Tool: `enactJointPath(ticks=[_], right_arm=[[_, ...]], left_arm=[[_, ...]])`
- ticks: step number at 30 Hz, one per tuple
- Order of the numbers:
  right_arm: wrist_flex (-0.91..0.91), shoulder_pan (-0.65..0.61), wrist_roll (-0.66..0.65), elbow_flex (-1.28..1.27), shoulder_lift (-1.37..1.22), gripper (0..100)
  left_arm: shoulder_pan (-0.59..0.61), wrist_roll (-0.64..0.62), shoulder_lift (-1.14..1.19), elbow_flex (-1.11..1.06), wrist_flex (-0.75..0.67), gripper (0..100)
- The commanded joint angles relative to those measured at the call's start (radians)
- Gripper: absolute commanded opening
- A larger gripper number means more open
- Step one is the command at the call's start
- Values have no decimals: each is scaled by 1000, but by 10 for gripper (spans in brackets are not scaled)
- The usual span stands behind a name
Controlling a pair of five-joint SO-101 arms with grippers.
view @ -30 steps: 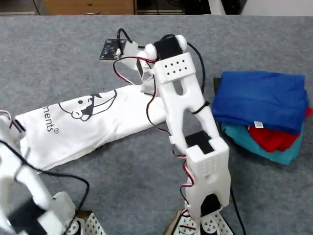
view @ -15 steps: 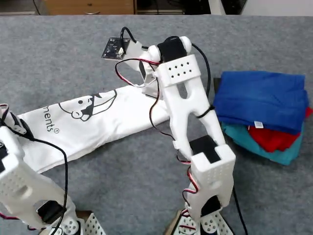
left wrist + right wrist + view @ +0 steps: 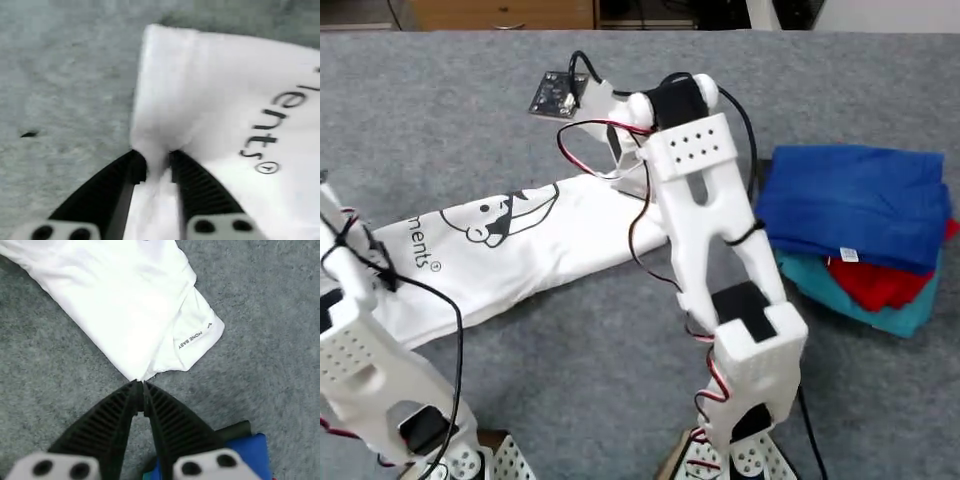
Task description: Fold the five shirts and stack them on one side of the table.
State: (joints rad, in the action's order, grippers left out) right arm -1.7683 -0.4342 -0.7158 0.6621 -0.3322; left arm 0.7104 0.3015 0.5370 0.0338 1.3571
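Between white shirt (image 3: 510,250) and stack (image 3: 860,230), arm (image 3: 705,220)

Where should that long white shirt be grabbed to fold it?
Probably pinch the corners of its two short ends, from above. The white shirt lies flat in a long strip, so only edges offer cloth to nip, as the left pincer does.

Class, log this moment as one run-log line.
left end effector: shut on white shirt, one end | right end effector: shut on opposite corner | folded stack: blue on top, beside right arm
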Motion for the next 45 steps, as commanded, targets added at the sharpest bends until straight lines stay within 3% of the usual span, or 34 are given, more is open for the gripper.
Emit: enactJointPath(ticks=[1, 9, 19, 25, 30, 35, 40, 45], right_arm=[[-18, 8, 17, 2, 96, 5], [-18, 13, 17, 1, 133, 5], [-18, 13, 18, -1, 130, 5], [11, 13, 32, -65, 130, 5], [164, 13, 118, -236, 131, 5], [425, 15, 213, -469, 131, 5], [697, 71, 250, -731, 137, 5], [904, 202, 307, -898, 137, 5]], left_arm=[[-21, 8, 12, -17, 14, 26], [38, 8, 2, 15, 26, 19], [313, 189, 74, 334, 83, 19], [365, 250, 160, 529, 219, 19], [318, 247, 219, 686, 404, 19], [233, 193, 153, 694, 402, 19], [89, 169, -19, 578, 402, 19], [-97, 126, -220, 318, 402, 19]])
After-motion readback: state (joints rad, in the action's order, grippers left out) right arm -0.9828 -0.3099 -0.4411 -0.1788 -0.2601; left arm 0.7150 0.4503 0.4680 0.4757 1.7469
